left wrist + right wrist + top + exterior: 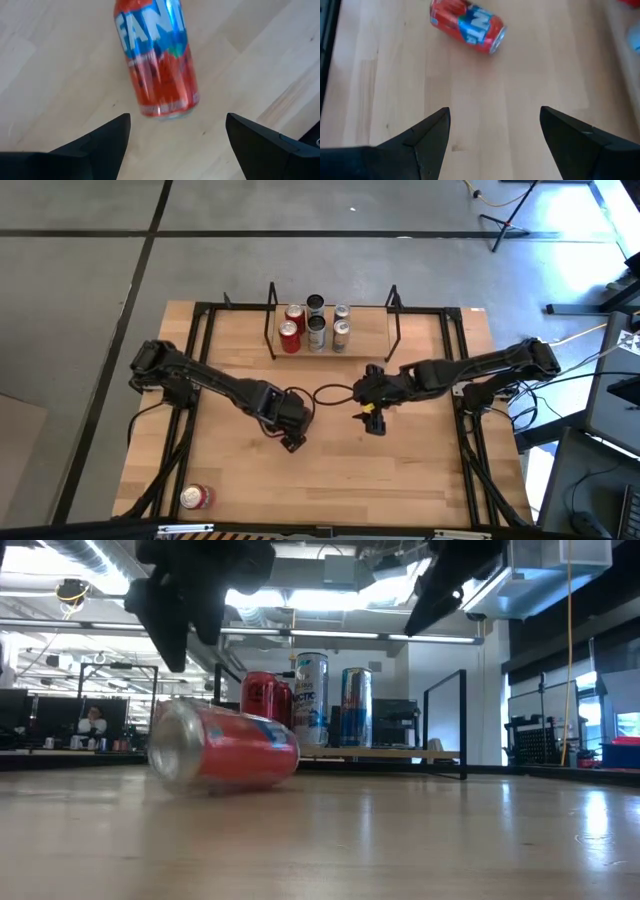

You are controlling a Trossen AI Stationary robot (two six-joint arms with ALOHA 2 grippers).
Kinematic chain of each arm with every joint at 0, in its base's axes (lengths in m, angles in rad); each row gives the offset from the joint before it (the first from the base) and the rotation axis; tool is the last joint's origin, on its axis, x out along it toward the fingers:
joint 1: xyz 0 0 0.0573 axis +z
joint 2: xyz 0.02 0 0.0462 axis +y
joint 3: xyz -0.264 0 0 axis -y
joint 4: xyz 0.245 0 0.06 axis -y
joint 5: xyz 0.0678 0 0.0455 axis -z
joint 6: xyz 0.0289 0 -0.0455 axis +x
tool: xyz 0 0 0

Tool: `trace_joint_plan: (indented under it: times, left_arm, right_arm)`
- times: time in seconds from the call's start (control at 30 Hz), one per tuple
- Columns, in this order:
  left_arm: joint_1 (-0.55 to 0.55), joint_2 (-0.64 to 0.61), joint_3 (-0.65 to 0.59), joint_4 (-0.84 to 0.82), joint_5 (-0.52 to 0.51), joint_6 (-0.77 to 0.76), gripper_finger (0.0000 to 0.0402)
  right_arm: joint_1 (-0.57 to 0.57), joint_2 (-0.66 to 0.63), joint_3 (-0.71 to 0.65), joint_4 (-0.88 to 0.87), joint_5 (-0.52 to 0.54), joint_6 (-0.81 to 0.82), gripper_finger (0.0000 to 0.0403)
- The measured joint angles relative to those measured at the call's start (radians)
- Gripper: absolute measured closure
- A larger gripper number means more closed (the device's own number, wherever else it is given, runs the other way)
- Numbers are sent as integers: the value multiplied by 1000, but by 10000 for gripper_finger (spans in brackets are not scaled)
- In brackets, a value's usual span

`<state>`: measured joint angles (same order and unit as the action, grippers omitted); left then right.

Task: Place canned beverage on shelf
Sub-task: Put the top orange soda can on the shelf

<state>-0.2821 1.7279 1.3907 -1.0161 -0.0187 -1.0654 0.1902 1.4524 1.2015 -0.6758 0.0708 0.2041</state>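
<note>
Red can point(157, 60) lies on its side just beyond the spread-fingered, empty left gripper point(177, 145).

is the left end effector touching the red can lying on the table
Apart. The left wrist view shows bare table between the open fingers and the red can.

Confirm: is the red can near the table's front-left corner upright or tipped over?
Upright. The red can stands on the table, silver end facing up.

On the red can point(157, 60) lying on my table I read "FAN"; a white shelf can point(310, 700) showed "CTIC".
</note>
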Motion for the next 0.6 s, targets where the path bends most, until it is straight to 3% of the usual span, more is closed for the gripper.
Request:
trace_joint_plan:
  times: [0.23,0.33,0.6]
  left_arm:
    - [-21,0,-3,25,-71,-88,86]
    - [-13,-1,-37,124,-122,-181,86]
    - [-16,0,-199,344,-162,-242,86]
  right_arm:
    - [0,0,-97,139,-76,33,110]
    - [0,0,-121,175,-80,45,110]
    - [0,0,-129,177,-80,57,110]
